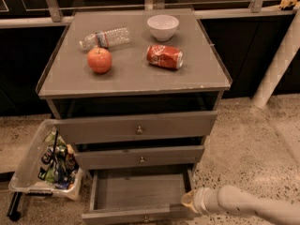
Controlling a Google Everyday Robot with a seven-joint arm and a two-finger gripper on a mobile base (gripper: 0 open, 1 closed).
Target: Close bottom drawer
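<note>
**No lettering I can read**

My gripper (187,201) sits at the right front corner of the open bottom drawer (136,191). Well above it, on the cabinet top (131,76), the red can (164,56) bears white markings, but I cannot make out a word. The plastic bottle (105,36), farther up and left, wears a coloured band, also unreadable. Left of my gripper, packets (55,165) in the clear bin (26,172) show print too unclear to read.
</note>
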